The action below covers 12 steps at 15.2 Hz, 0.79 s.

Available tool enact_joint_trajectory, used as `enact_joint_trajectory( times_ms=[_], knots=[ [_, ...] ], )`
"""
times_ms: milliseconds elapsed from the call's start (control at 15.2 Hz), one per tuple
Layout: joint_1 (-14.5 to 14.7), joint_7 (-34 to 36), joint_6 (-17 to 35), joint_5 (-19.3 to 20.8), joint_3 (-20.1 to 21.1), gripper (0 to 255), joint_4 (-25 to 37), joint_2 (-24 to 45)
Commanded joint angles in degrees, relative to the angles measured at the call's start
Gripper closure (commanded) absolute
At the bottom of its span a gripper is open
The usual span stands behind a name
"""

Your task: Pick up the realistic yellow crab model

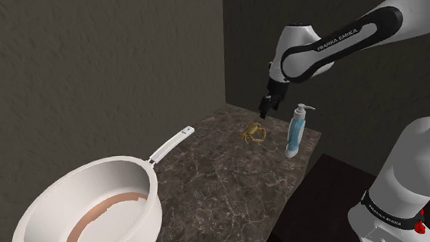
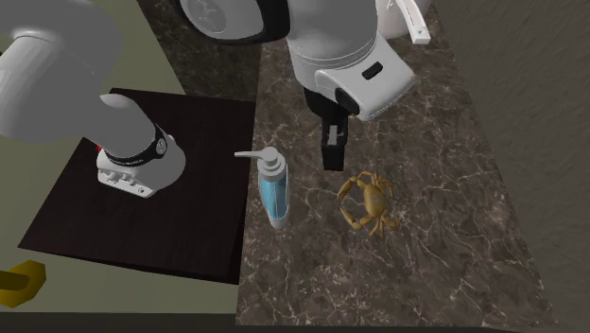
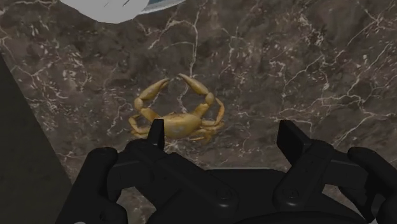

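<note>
A golden-yellow crab lies flat on the dark marbled countertop, near its far end. In the second exterior view the crab sits just beside and below my black gripper. My gripper hangs a little above the counter, close over the crab. From the wrist, the crab lies just ahead of one fingertip, off to that side of the gap. The gripper is open, with nothing between its fingers.
A pump bottle with blue liquid stands upright close to the crab, near the counter edge. A large white pan takes up the near end of the counter. Dark walls stand behind the counter.
</note>
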<state>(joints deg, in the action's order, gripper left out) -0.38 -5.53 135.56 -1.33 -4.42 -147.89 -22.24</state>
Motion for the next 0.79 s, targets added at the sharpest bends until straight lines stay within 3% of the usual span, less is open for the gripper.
enact_joint_trajectory(
  times_ms=[0, 264, 528, 726],
  knots=[
    [0.6, -0.2, 4.6, -1.6, -0.5, 0, 0.1, 4.5],
    [2.0, -2.2, 12.3, -6.3, -1.6, 0, 1.6, 13.8],
    [3.3, -6.4, 18.7, -13.8, -2.1, 0, 4.7, 23.6],
    [3.2, -7.6, 20.4, -15.3, -1.8, 0, 4.7, 25.4]
  ],
)
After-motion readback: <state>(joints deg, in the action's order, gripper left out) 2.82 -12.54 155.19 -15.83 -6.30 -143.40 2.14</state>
